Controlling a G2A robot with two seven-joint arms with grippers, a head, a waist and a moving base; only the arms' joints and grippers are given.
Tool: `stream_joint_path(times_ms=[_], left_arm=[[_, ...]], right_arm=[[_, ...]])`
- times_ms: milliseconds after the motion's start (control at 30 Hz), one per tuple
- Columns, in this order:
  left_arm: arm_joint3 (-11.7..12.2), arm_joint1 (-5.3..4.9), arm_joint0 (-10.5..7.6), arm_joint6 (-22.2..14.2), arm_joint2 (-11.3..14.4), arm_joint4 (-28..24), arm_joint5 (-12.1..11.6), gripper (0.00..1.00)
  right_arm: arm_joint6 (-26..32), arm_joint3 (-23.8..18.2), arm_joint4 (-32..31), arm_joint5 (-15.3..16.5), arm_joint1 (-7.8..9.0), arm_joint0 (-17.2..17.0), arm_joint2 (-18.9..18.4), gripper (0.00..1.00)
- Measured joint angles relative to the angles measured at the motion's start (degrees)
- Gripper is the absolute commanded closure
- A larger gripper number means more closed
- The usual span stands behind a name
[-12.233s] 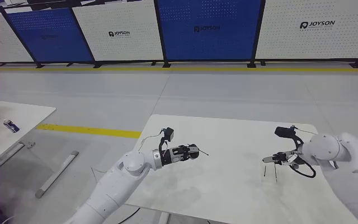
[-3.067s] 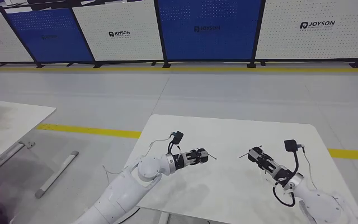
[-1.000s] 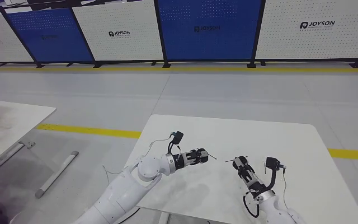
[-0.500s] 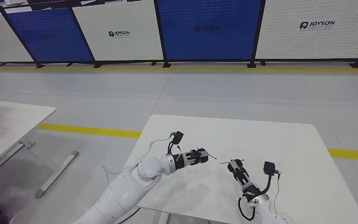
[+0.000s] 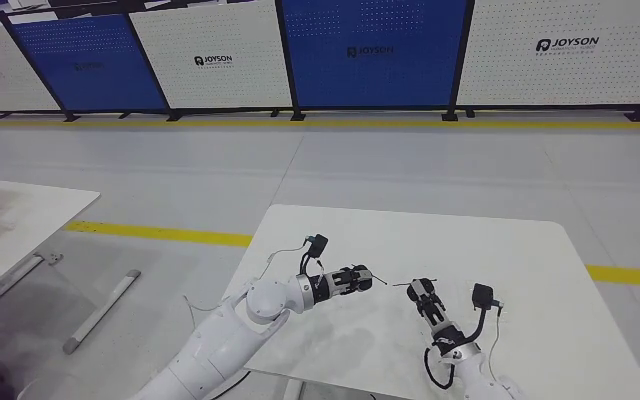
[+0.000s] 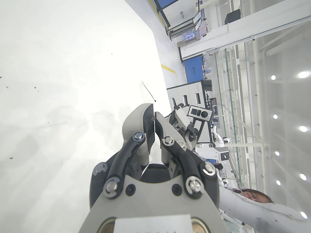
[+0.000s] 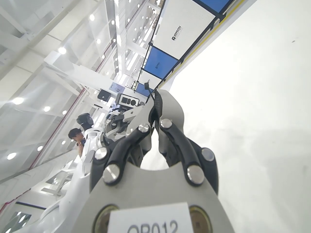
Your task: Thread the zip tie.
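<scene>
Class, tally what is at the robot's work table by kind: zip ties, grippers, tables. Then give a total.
Zip ties: 2, the left tie in the left gripper, the right tie in the right gripper
Grippers: 2, both with jaws shut
Table: 1
Total: 5

1. Table (image 5: 480,235): the landmark surface.
2. Left gripper (image 5: 368,278): above the table's near half, left of its middle; zip tie (image 6: 148,91) nipped between its fingers, pointing toward the table's right.
3. Right gripper (image 5: 413,288): above the table's near half, about mid-width; second zip tie (image 7: 148,90) nipped likewise, pointing toward the table's left.
</scene>
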State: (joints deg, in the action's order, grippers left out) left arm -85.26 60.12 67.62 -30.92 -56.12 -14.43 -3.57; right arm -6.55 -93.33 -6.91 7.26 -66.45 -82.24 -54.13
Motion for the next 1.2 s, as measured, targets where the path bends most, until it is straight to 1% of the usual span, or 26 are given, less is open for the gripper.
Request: stream_joint_path(times_ms=[167, 233, 700, 833, 967, 1067, 1200], left_arm=[[0.0, 0.0, 0.0, 0.0, 0.0, 0.0, 0.0, 1.0], [0.0, 0.0, 0.0, 0.0, 0.0, 0.0, 0.0, 1.0], [0.0, 0.0, 0.0, 0.0, 0.0, 0.0, 0.0, 1.0], [0.0, 0.0, 0.0, 0.0, 0.0, 0.0, 0.0, 1.0], [0.0, 0.0, 0.0, 0.0, 0.0, 0.0, 0.0, 1.0], [0.0, 0.0, 0.0, 0.0, 0.0, 0.0, 0.0, 1.0], [0.0, 0.0, 0.0, 0.0, 0.0, 0.0, 0.0, 1.0]], right_arm=[[-3.2, 1.2, -2.9, -2.8, -1.12, 1.1, 1.9, 1.0], [-3.7, 1.5, -3.2, -3.2, -1.36, 1.2, 2.2, 1.0], [-3.6, 1.5, -3.1, -3.2, -1.36, 1.2, 2.1, 1.0], [-3.9, 0.7, -3.2, -3.2, -1.33, 0.2, 0.6, 1.0], [-2.1, -0.5, -2.4, -2.4, -1.24, -1.0, -1.1, 1.0], [0.1, -0.3, -1.4, -2.4, -1.36, -1.0, -1.2, 1.0], [0.0, -0.3, -1.4, -2.5, -1.37, -1.0, -1.1, 1.0]])
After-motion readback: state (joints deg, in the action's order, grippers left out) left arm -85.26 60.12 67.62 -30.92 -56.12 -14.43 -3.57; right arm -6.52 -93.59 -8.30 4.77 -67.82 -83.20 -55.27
